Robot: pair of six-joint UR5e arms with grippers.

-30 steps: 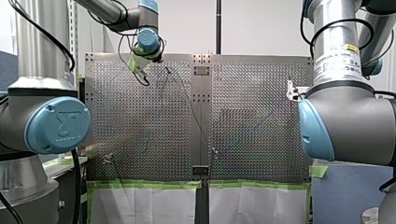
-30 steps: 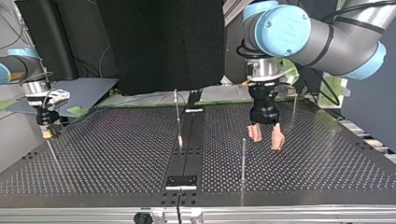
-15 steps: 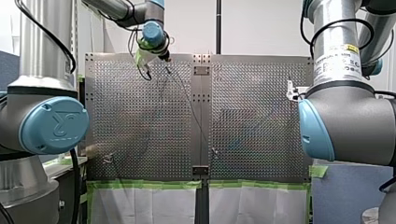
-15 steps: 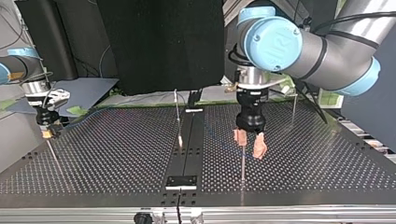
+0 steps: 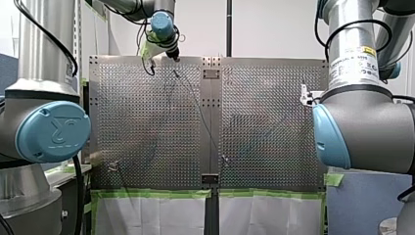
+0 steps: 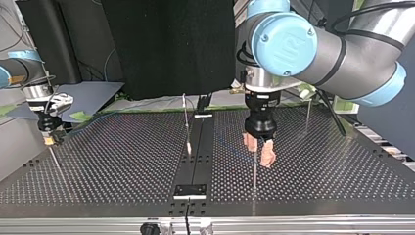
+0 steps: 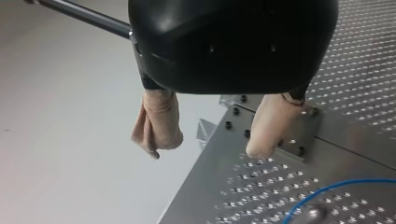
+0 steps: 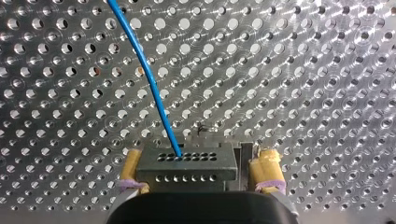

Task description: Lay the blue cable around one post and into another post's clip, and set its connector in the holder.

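Our right gripper (image 8: 200, 183) is closed on the connector (image 8: 187, 164), and the cable (image 8: 154, 88) runs straight ahead from it over the tabletop (image 8: 303, 93). Our left gripper (image 7: 208, 150) is open wide and empty. The cable curves on the tabletop ahead of it, so we judge this arm nearer.

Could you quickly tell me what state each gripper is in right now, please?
Left gripper: open, empty.
Right gripper: closed on the connector.
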